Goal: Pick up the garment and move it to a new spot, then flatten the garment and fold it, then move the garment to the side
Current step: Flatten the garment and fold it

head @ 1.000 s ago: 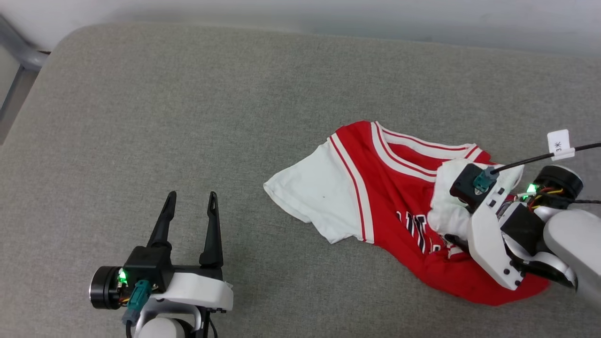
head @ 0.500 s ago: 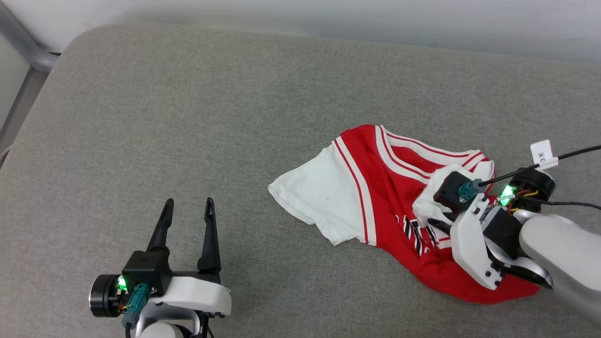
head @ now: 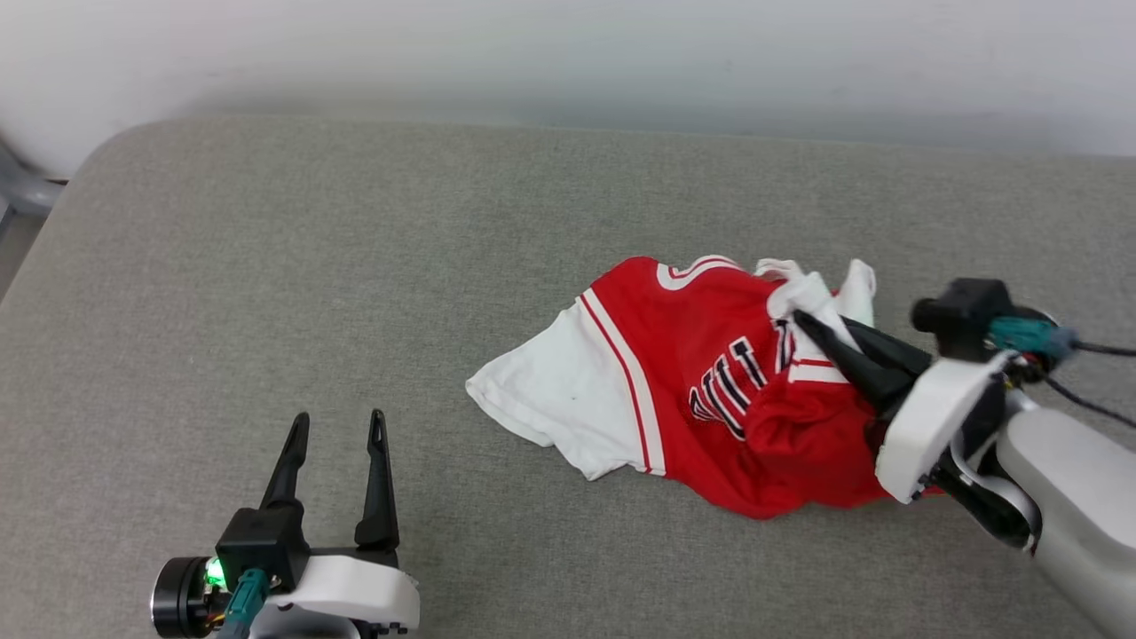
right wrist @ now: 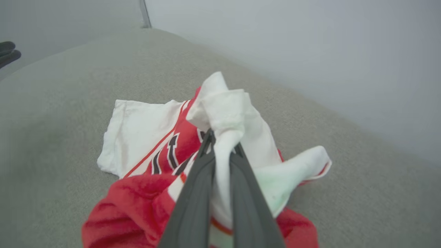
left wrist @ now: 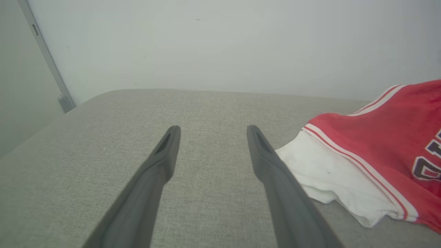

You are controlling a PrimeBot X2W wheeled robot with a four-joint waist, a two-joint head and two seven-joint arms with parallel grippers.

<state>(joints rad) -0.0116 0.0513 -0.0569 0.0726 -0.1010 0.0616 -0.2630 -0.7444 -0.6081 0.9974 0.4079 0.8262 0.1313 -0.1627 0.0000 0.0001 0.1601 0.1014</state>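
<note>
The garment (head: 710,390), a red jersey with white sleeves and black white-outlined letters, lies crumpled right of centre on the grey cushion (head: 355,248). My right gripper (head: 803,319) comes in from the right and is shut on a bunch of the white sleeve cloth, lifting that part. In the right wrist view the fingers (right wrist: 193,193) pinch the white fabric of the garment (right wrist: 224,113) between them. My left gripper (head: 335,426) rests open at the lower left, apart from the garment. Its open fingers (left wrist: 162,162) point over bare cushion, the garment (left wrist: 372,148) to their right.
A pale wall (head: 568,53) runs along the cushion's far edge. A grey metal frame piece (head: 22,191) stands past the cushion's left corner. The left half of the cushion is bare.
My right gripper has shut on the white sleeve cloth and pulled it up and leftward, bunching the garment. The camera has shifted. The left gripper stays open.
</note>
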